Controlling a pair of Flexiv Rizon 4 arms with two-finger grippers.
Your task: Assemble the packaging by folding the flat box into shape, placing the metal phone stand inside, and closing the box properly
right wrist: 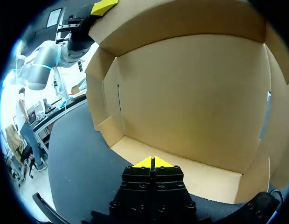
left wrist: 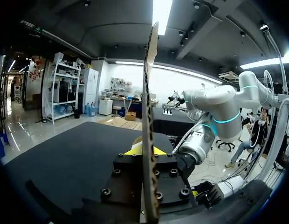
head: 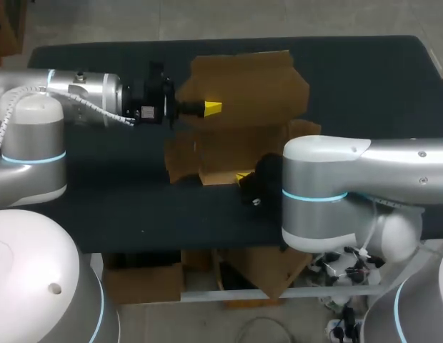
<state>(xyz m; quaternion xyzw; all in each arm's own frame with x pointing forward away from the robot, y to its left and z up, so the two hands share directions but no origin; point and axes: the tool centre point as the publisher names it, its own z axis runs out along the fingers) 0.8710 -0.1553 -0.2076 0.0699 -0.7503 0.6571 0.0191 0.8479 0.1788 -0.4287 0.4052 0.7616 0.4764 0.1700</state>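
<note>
The dark table (head: 100,207) carries the half-folded box (head: 243,93) at its middle, with one panel raised and its side flaps spread. The left arm (head: 71,89) comes in along the far side, and the right arm (head: 350,164) lies across the near side. The left gripper (left wrist: 143,150) is clamped on the raised panel, which stands edge-on between its fingers. The right gripper (right wrist: 153,162) has its tips pressed together on nothing, at the box's near edge, facing the open inside.

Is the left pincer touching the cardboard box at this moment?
Touching. In the left wrist view, the left pincer has a panel of the cardboard box standing edge-on between its fingers, which press it from both sides.
</note>
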